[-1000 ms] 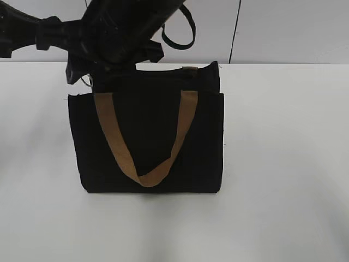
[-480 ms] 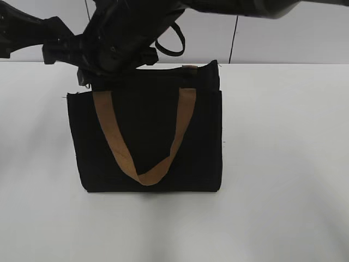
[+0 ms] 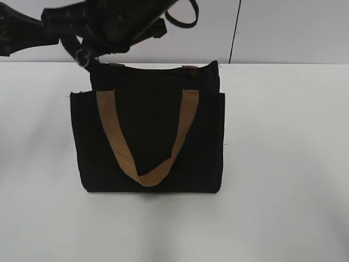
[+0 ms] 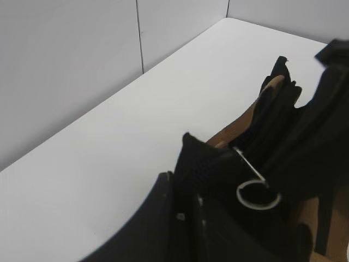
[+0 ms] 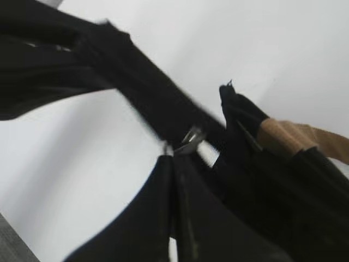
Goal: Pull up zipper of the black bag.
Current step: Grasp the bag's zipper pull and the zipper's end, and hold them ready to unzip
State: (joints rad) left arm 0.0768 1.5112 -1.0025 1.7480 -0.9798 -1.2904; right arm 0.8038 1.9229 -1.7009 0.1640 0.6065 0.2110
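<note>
The black bag (image 3: 150, 131) stands upright on the white table, its tan handle hanging down the front. Both arms crowd over its top left corner. My left gripper (image 4: 188, 185) is shut on a black fabric end of the bag's zip line (image 4: 204, 161). The zipper's silver ring (image 4: 258, 195) hangs just right of it and also shows in the exterior view (image 3: 83, 57). My right gripper (image 5: 174, 157) is shut, with the zipper's metal pull (image 5: 189, 140) at its fingertips. The zip line along the bag's top is mostly clear of the arms.
The white table (image 3: 283, 164) spreads out around the bag. A grey panelled wall (image 3: 289, 27) runs behind the table's far edge. A black cable loop (image 3: 182, 16) hangs from the arm above the bag.
My right gripper has shut and moved slightly at the bag's top left corner, while my left gripper has stayed in place. The bag's top edge and rear handle now show. The bag has stayed in place.
</note>
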